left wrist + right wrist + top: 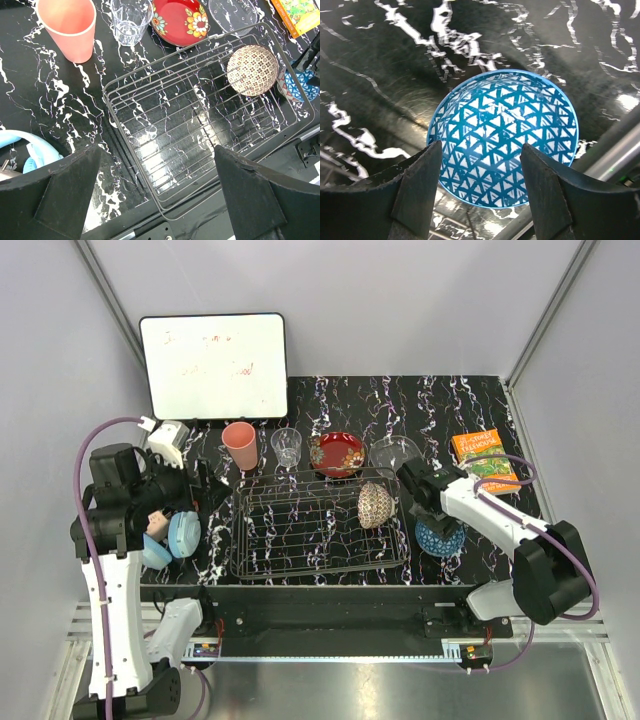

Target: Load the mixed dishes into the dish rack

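Gloss, wire and glass on a marbled worktop

The worktop is polished black with white veining and mirrors the lights. The dish rack is thin, smooth, dark metal wire. The salmon-pink cup looks like matt plastic and the tumbler is clear, smooth glass. The red plate and blue patterned bowl shine like glaze; the beige speckled bowl looks duller.

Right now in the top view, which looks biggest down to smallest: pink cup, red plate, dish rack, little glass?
1. dish rack
2. red plate
3. pink cup
4. little glass, only slightly smaller than the cup, so those two are close.
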You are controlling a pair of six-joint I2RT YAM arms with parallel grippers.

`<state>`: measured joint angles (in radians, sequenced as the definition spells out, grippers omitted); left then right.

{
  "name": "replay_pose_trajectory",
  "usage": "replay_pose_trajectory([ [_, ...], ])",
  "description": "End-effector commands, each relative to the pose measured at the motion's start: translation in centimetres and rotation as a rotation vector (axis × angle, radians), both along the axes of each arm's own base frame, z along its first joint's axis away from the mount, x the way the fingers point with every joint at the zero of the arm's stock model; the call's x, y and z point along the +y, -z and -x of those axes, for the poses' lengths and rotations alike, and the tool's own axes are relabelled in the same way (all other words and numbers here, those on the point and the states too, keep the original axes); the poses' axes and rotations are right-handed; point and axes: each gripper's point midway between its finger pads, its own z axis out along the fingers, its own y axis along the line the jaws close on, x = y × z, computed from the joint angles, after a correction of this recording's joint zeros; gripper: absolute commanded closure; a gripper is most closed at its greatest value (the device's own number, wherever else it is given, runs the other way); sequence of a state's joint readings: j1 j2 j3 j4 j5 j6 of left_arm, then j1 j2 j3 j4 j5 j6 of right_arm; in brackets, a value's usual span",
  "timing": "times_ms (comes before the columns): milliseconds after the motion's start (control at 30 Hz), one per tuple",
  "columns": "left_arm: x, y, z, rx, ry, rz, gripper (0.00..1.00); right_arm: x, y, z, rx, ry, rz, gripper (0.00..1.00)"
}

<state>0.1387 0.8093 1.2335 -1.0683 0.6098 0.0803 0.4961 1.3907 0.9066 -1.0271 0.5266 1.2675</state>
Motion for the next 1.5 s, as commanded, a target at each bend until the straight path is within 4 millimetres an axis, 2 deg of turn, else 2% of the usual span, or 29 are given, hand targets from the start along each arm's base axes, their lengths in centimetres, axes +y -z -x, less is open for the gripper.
replay_pose_trajectory([
  [0,-0.4,-0.3,0.2,-0.026,0.031,0.005,0.01,1.6,-1.3,-2.2,-0.082,-0.029,-0.073,0.28],
  [300,-0.5,0.3,0.0,0.002,0.03,0.02,0.01,1.5,-1.7,-3.0,-0.117,-0.047,-0.062,0.28],
  [500,-0.2,0.2,0.0,-0.01,0.02,0.002,0.01,1.9,-0.6,-4.0,-0.082,-0.052,-0.038,0.28],
  [667,0.1,0.3,0.0,-0.014,0.009,-0.016,0.01,1.8,0.4,-5.6,-0.066,-0.064,-0.01,0.28],
  [833,0.2,0.4,0.0,-0.017,0.006,-0.025,0.01,1.5,-0.2,-7.6,-0.066,-0.084,-0.001,0.28],
  [933,0.3,0.6,0.1,-0.015,0.004,-0.031,0.01,1.4,-1.5,-8.2,-0.098,-0.097,-0.005,0.28],
  [967,0.3,0.7,0.1,-0.012,0.004,-0.031,0.01,1.3,-2.6,-8.5,-0.124,-0.111,-0.012,0.27],
  [1033,0.3,0.7,0.1,-0.01,0.005,-0.028,0.01,1.3,-4.1,-8.4,-0.164,-0.126,-0.025,0.23],
  [1133,0.2,0.7,0.0,-0.007,0.009,-0.023,0.01,1.1,-5.2,-7.2,-0.179,-0.142,-0.052,0.22],
  [1233,0.1,0.6,0.0,-0.003,0.012,-0.017,0.01,0.9,-4.6,-5.0,-0.143,-0.141,-0.082,0.22],
  [1367,0.0,0.6,0.0,-0.004,0.014,-0.011,0.01,0.3,-2.6,-2.0,-0.081,-0.108,-0.108,0.24],
  [1467,0.0,0.5,0.0,-0.007,0.015,-0.011,0.01,0.0,-2.0,-1.2,-0.071,-0.096,-0.108,0.24],
])
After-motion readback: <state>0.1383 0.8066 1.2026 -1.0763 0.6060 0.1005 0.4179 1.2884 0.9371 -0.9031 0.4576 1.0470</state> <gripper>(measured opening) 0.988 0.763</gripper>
